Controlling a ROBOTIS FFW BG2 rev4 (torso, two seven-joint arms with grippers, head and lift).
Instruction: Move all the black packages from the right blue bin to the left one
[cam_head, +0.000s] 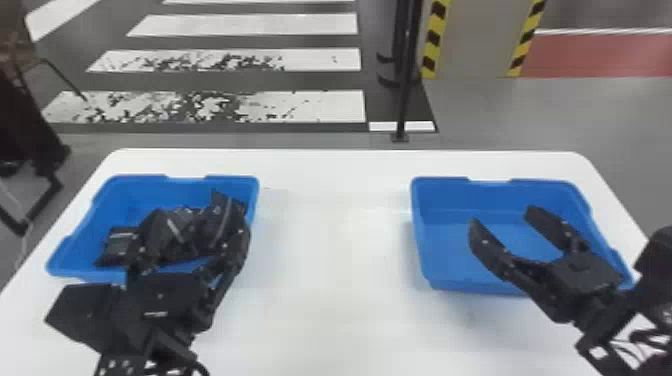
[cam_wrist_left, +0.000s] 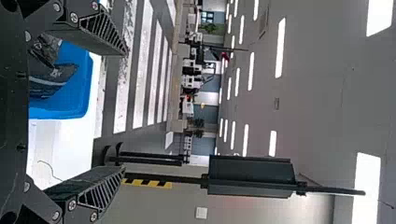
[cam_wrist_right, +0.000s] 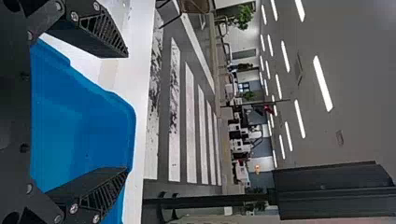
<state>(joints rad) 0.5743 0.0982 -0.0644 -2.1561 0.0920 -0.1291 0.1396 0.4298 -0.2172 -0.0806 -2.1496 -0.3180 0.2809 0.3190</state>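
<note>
Several black packages (cam_head: 175, 230) lie heaped in the left blue bin (cam_head: 135, 187); one package (cam_wrist_left: 51, 79) also shows in the left wrist view, inside the bin (cam_wrist_left: 77, 100). My left gripper (cam_head: 187, 240) is above the heap at the bin's near side, partly covering it. Its fingers stand wide apart in the left wrist view, where the gripper (cam_wrist_left: 125, 109) has nothing between its tips. Over the right blue bin (cam_head: 470, 260), which holds no package in sight, my right gripper (cam_head: 502, 215) is open. In the right wrist view the gripper (cam_wrist_right: 127, 112) is spread above the bin (cam_wrist_right: 93, 130).
Both bins stand on a white table (cam_head: 335, 310), with a wide gap between them. Beyond the table's far edge a thin black post (cam_head: 405, 100) rises from the floor. A dark stand (cam_head: 30, 130) is at the far left, off the table.
</note>
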